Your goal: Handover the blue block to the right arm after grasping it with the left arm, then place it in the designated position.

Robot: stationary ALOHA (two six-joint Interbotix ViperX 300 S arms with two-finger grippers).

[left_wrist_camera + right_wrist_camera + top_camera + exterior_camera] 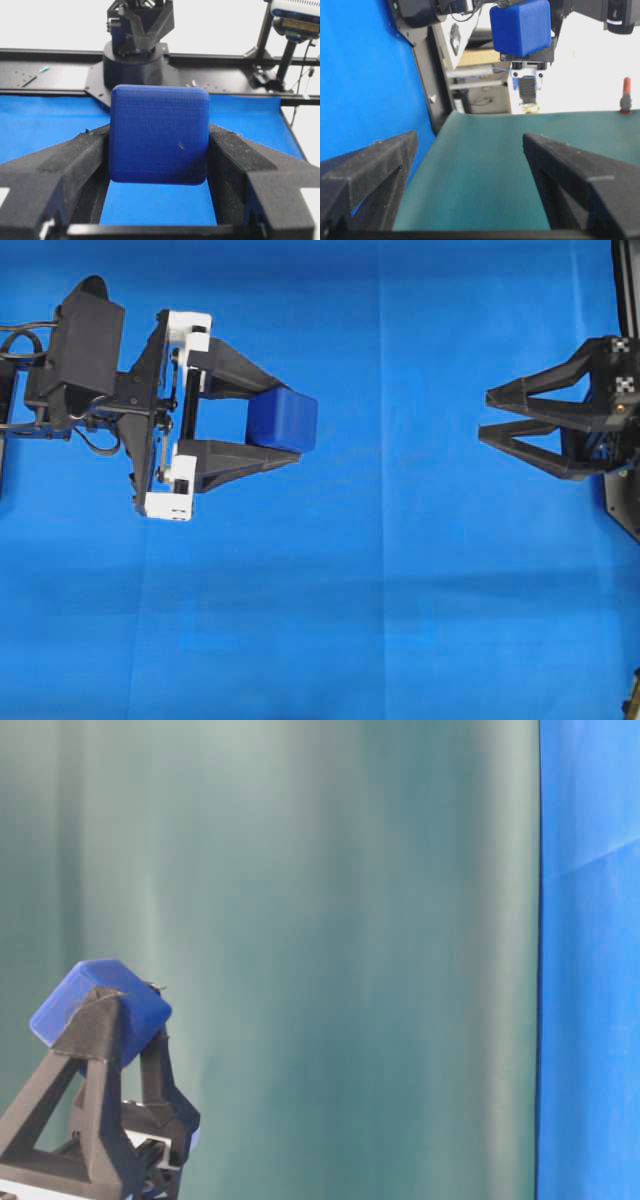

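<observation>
Blue cloth (400, 590) between well-apart grippers

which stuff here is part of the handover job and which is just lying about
Part of the job:
- small dark-blue rounded cube, clamped above the cloth
- left white-bracketed black pincer, holding the cube
- right all-black pincer, open, facing the cube across a gap

Just there:
- bright blue cloth
- dark green backdrop
- black base frame

Probably a robotics lab — blue cloth (400, 620), green backdrop (330, 920), black mounting frame (60, 75)
</observation>
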